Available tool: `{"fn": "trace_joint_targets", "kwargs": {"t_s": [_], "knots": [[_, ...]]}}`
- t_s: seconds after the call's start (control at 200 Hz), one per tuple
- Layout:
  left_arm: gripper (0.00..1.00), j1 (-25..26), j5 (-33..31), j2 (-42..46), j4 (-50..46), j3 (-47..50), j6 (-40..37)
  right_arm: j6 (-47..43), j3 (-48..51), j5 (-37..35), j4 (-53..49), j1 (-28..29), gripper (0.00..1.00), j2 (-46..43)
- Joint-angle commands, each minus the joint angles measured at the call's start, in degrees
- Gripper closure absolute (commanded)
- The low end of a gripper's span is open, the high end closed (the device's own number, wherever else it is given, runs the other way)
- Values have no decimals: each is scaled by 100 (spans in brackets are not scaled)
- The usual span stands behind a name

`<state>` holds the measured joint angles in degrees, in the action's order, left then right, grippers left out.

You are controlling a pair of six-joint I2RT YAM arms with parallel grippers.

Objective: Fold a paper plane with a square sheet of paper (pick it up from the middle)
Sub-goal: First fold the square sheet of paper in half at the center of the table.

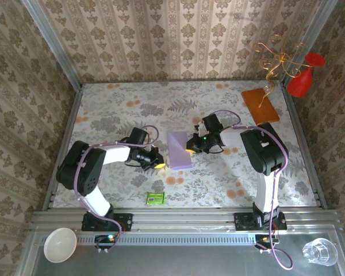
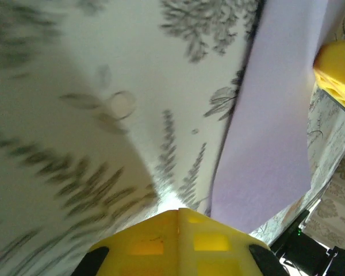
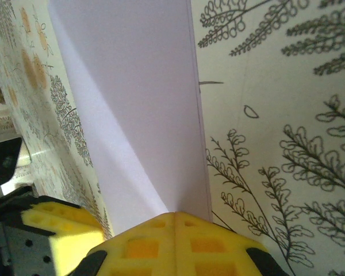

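- Right gripper (image 3: 175,218): jaws fully closed with nothing clamped between them. The joined tips sit on the square sheet of paper (image 3: 138,103) at its right long edge.
- Left gripper (image 2: 178,214): jaws likewise closed and empty. The tips sit low, just beside the sheet's left edge near its lower corner; whether they touch the sheet cannot be told.
- Sheet: lies on the table (image 1: 132,103) between the two grippers. It shows as a tall rectangle with a doubled right edge, so it reads as folded once lengthwise.
- Step in hand, as judged: setting that first crease.
- Procedure: keep the closed right tips still on the doubled edge with light, even downward pressure.
- Procedure: bring the left tips onto the sheet's left edge to press the crease, with the right tips as the anchor — thin paper is likely to slide on the patterned surface.
- Caution: the upper layer stands slightly raised, with a shadow beneath it. Pressing off the edge line may skew or buckle the fold.
- Clearances: green packet (image 1: 155,198) below the sheet and orange-brown board (image 1: 260,104) up and to its right — both well apart.
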<state>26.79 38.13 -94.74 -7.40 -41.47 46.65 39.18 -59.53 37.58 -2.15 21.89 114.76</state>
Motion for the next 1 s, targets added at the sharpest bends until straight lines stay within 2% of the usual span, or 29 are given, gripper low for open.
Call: {"fn": "trace_joint_targets", "kwargs": {"t_s": [0.0,0.1,0.305,0.54,0.645,0.705,0.995], "knots": [[98,61,13,421,-271,-239,-104,-33,521,-2013,-1569,-150,94,970],[98,311,94,331,-75,-590,18,-24,536,-2016,-1560,-149,94,975],[98,890,170,-563,208,-1079,216,-5,559,-2003,-1525,-149,94,986],[98,898,-87,-800,329,-616,152,-16,578,-2011,-1525,-150,94,985],[98,882,-87,-721,343,-239,160,-22,557,-2027,-1544,-150,94,987],[98,863,-292,-604,340,-2,191,-29,549,-2040,-1560,-149,94,987],[98,634,-499,409,-263,639,-5,-31,525,-2071,-1595,-150,94,960]]}}
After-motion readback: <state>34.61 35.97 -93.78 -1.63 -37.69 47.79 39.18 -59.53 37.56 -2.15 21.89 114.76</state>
